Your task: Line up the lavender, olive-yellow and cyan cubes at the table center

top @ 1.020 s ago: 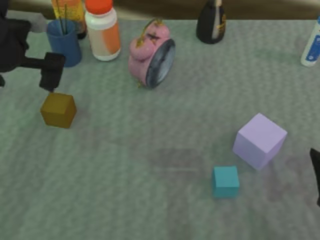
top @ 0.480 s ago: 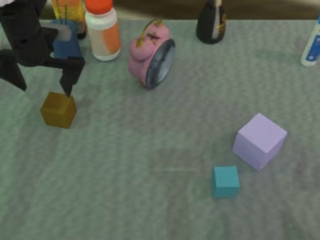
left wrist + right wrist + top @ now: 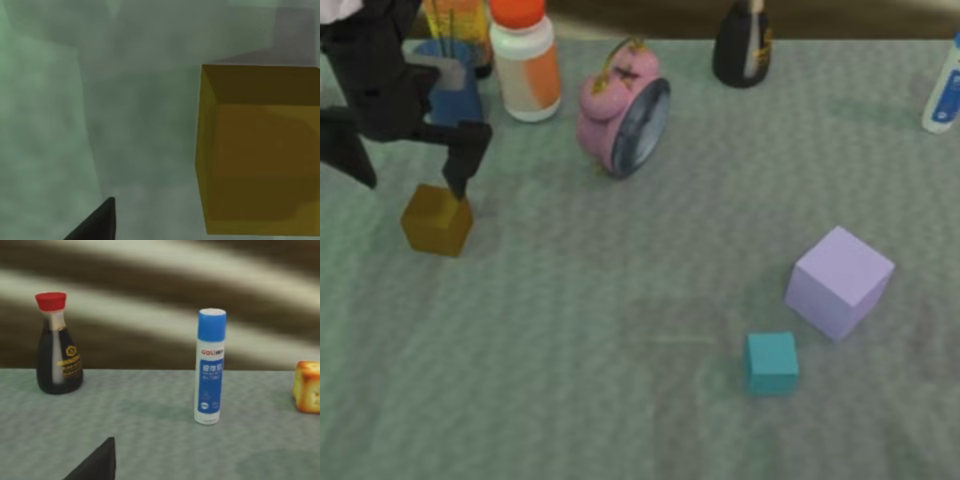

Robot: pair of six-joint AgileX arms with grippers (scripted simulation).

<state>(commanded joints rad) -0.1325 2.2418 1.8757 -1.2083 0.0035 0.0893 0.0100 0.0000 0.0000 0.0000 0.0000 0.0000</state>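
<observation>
The olive-yellow cube [image 3: 437, 221] sits at the table's far left. My left gripper [image 3: 410, 185] hovers open just above its back edge, one finger [image 3: 457, 170] over the cube's top and the other off to the left. In the left wrist view the cube [image 3: 257, 150] fills the right part of the frame beside one dark finger [image 3: 97, 222]. The lavender cube [image 3: 839, 281] and the small cyan cube [image 3: 771, 363] rest apart at the right of center. My right gripper is outside the top view; its wrist view shows one finger [image 3: 97, 465] and nothing held.
Along the back stand a blue cup [image 3: 455, 100], a white bottle with an orange cap [image 3: 525, 62], a pink alarm clock [image 3: 621, 108], a dark soy bottle [image 3: 742, 42] and a glue stick [image 3: 945, 88]. A golden cracker [image 3: 307, 387] lies to the right of the glue stick [image 3: 210, 367].
My left gripper swung in from the left and turned, ending spread over the olive-yellow cube. The right gripper withdrew past the top view's right edge. No cube moved.
</observation>
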